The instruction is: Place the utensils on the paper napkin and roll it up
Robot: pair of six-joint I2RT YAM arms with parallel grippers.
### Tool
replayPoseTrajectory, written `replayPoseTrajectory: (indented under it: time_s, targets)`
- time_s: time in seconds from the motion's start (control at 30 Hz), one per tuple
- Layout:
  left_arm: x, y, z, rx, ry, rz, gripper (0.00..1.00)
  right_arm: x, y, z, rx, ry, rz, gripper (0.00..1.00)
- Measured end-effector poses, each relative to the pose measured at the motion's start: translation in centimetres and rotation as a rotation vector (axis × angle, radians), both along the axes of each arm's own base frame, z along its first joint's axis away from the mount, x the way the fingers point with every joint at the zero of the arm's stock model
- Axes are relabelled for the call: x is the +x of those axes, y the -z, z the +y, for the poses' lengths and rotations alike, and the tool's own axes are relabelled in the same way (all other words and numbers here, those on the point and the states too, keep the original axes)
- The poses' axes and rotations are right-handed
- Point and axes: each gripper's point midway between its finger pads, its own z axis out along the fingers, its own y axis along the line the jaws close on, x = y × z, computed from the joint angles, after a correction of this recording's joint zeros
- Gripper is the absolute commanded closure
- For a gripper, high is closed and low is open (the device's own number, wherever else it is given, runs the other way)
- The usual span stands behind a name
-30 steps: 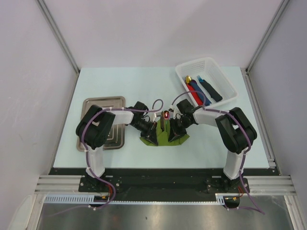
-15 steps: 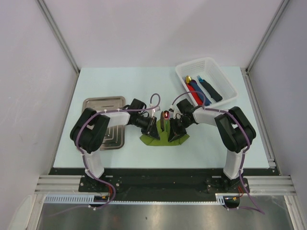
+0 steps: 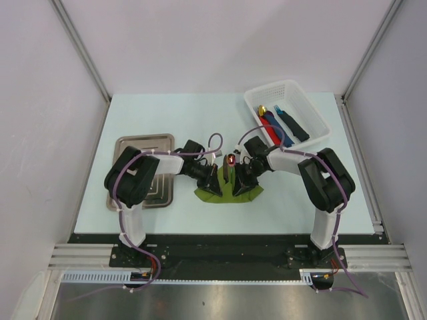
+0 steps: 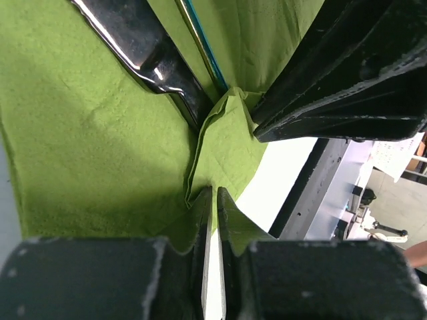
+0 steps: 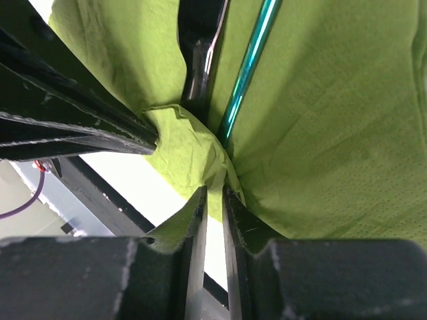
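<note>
The olive-green paper napkin lies on the table between both arms, and its near edge is bunched up. On it lie the utensils: a glossy dark piece and a thin teal one, which also show in the right wrist view as the dark piece and the teal one. My left gripper pinches a raised fold of the napkin. My right gripper faces it and nips the same crumpled edge of the napkin. The two sets of fingers nearly touch.
A silver metal tray sits left of the napkin, partly under my left arm. A white basket at the back right holds a red piece and other coloured cutlery. The table's near edge runs just in front of the napkin.
My left arm's elbow swung out to the left and came back. Both grippers stayed at the napkin's near edge, and the napkin and utensils kept their place.
</note>
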Motion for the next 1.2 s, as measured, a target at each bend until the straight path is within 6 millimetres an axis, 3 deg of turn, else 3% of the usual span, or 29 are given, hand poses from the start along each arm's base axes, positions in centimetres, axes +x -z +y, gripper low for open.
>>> replayPoseTrajectory:
  time_s: [0.27,0.37,0.4,0.5,0.63,0.8,0.97,1.2]
  targets:
    - [0.1,0.0,0.1,0.008,-0.007,0.007,0.9,0.9,-1.4,-0.1,-0.003,0.01,-0.032,0.57]
    - [0.1,0.0,0.1,0.009,-0.007,0.008,0.89,1.4,-3.1,-1.1,0.006,0.036,-0.052,0.42]
    - [0.1,0.0,0.1,0.009,-0.007,0.008,0.89,1.7,-3.7,-1.6,0.01,0.049,-0.063,0.33]
    - [0.1,0.0,0.1,0.009,-0.007,0.008,0.89,2.6,-5.2,-3.3,0.009,0.091,-0.098,0.25]
    - [0.1,0.0,0.1,0.009,-0.007,0.009,0.89,3.2,-5.3,-5.9,-0.027,0.142,-0.117,0.22]
    - [0.1,0.0,0.0,0.009,-0.007,0.01,0.89,2.4,-2.7,-8.6,-0.119,0.176,-0.075,0.16]
    - [0.1,0.0,0.1,0.01,-0.008,0.012,0.89,2.7,-1.3,-8.9,-0.136,0.161,-0.08,0.15]
    - [0.1,0.0,0.1,0.014,-0.009,0.012,0.89,3.6,-1.6,-7.1,-0.041,0.142,-0.077,0.18]
